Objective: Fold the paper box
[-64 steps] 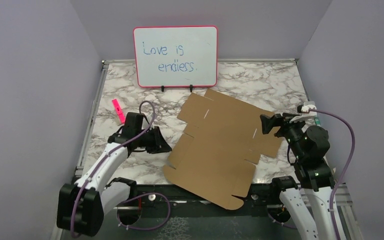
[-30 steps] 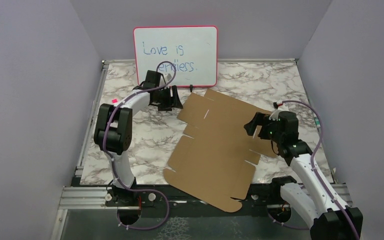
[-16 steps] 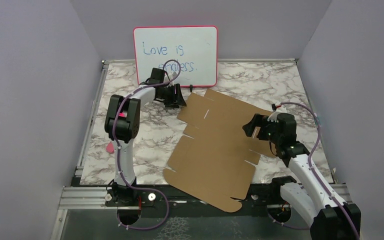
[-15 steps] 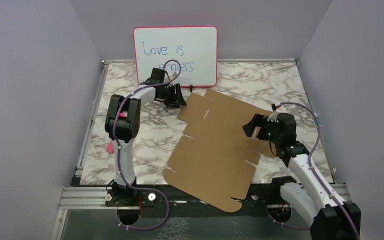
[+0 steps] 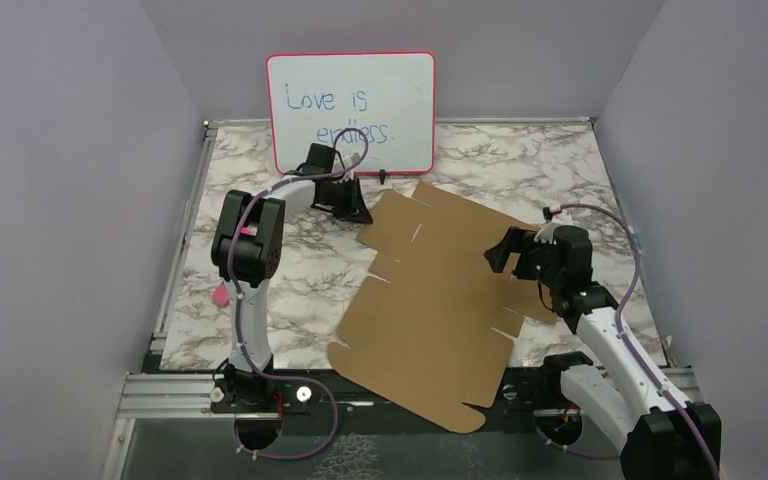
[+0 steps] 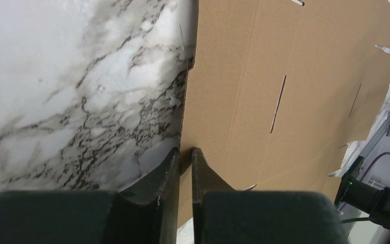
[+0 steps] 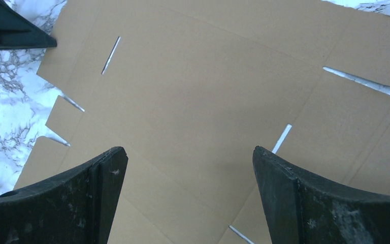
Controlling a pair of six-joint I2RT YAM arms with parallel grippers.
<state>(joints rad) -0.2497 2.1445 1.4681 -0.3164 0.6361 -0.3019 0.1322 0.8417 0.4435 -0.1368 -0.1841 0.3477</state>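
The paper box [image 5: 440,290] is a flat brown die-cut cardboard sheet with flaps and slots, lying across the middle and right of the marble table [image 5: 520,160]. My left gripper [image 5: 358,212] is at the sheet's far left corner. In the left wrist view the gripper [image 6: 185,151] is shut on the edge of the cardboard [image 6: 264,76]. My right gripper [image 5: 500,255] hovers over the sheet's right part. In the right wrist view it [image 7: 187,150] is wide open and empty above the cardboard [image 7: 198,86].
A pink-framed whiteboard [image 5: 350,110] stands at the back, just behind the left gripper. A small pink object [image 5: 220,295] lies at the table's left side. The sheet's near corner overhangs the table's front edge. Purple walls close in both sides.
My left arm swung from the near left to the sheet's far left corner and closed on its edge. The sheet has shifted slightly toward the near edge. The right gripper moved over the sheet.
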